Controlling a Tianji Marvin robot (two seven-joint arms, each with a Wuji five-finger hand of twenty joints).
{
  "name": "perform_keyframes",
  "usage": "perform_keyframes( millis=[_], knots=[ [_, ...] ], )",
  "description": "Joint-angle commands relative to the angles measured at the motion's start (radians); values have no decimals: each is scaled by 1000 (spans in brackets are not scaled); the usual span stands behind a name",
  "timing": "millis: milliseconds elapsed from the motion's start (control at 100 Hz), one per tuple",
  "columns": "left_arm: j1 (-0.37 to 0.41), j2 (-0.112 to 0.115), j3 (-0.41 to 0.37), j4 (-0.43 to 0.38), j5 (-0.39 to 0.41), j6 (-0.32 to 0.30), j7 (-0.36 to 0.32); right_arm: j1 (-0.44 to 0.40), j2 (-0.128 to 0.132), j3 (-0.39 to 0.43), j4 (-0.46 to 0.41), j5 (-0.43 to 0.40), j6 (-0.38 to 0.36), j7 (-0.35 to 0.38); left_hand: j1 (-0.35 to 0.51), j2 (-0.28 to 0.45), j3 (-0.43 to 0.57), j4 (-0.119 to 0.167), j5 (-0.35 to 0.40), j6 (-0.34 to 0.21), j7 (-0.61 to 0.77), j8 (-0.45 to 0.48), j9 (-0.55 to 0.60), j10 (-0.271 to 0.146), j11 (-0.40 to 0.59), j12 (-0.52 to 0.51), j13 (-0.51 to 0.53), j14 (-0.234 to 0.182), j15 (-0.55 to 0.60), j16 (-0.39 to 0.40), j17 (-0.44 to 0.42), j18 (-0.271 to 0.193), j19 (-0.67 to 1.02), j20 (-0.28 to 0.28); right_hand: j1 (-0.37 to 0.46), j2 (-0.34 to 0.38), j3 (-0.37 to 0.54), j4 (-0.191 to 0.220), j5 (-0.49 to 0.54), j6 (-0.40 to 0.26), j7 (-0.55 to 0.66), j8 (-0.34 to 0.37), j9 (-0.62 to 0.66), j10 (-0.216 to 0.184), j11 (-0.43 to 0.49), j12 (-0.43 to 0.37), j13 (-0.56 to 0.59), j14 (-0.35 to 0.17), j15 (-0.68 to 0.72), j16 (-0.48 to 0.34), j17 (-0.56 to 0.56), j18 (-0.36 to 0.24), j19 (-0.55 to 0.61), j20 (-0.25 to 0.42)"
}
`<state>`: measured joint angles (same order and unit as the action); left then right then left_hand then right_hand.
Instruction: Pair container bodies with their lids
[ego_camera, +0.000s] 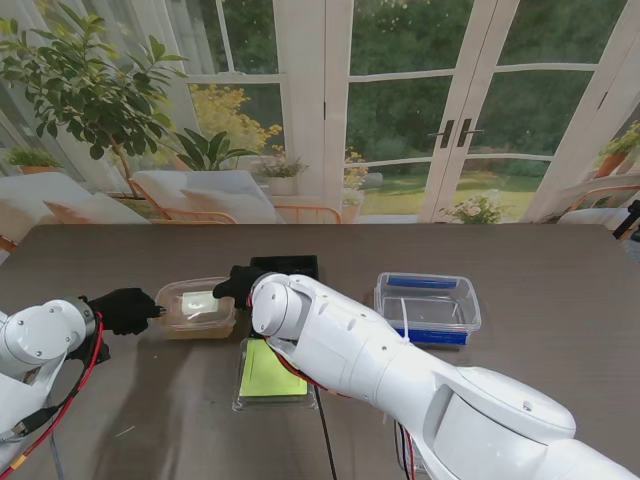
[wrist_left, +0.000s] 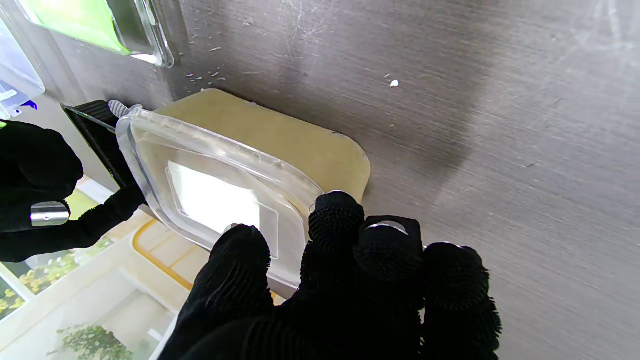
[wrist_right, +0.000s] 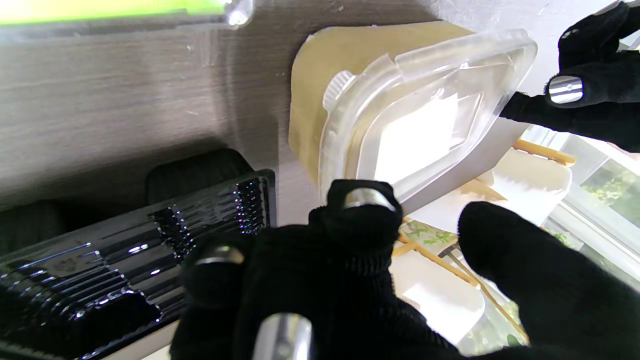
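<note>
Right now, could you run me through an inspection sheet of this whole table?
Surface: dark wood-grain table, a few pale crumbs.
Job's things: beige container with clear lid on it; black tray; clear box with blue clips; green-lidded container.
Clutter: nothing seen.
Hands: left hand and right hand at opposite ends of the lid, fingers touching.
Cables: red and black along both arms.
Surroundings: glass doors, plants, garden chairs.

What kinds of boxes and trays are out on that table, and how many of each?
Beige container with clear plastic lid: 1
Black ridged plastic tray: 1
Clear box with blue clips: 1
Clear flat container with green inside: 1
Total: 4
</note>
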<state>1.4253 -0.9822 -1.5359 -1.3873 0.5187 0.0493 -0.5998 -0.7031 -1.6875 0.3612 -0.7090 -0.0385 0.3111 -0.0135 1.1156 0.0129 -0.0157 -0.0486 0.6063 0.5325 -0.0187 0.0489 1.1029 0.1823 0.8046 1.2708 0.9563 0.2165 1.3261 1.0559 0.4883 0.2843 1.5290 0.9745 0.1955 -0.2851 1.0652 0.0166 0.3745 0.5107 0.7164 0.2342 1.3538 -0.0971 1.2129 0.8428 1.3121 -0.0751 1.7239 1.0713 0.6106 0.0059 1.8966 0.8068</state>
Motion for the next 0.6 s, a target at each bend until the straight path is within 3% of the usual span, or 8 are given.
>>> perform_keyframes(
  millis=[0,240,590],
  knots=[
    [10,-5,3,-1,0,4,-29,-5,-18,-2,2,-2,-15,12,6,46,3,31,21,-161,47,20,-1,23,4,-4,-3,4,0,7,-18,16,-1,11,-36,-11,19,-1,14,-163,10,0,98,83,33,-9,7,-84,77,-4,603,11,197,-19],
    [13,-6,5,6,-4,8,-28,-2,-34,2,34,-2,-31,-2,4,49,1,30,21,-160,47,20,-2,23,4,-4,-4,6,1,8,-18,17,0,11,-36,-14,25,-4,22,-163,10,1,98,85,34,-9,7,-81,78,-4,602,17,197,-18],
    [15,-4,-2,3,0,-1,-32,-3,-25,-4,18,-10,-18,8,3,49,1,30,20,-160,47,20,-3,26,4,-4,-4,6,1,8,-19,18,-1,11,-39,-13,17,-9,23,-162,7,0,98,85,34,-10,7,-82,78,-5,602,17,197,-18]
  ],
)
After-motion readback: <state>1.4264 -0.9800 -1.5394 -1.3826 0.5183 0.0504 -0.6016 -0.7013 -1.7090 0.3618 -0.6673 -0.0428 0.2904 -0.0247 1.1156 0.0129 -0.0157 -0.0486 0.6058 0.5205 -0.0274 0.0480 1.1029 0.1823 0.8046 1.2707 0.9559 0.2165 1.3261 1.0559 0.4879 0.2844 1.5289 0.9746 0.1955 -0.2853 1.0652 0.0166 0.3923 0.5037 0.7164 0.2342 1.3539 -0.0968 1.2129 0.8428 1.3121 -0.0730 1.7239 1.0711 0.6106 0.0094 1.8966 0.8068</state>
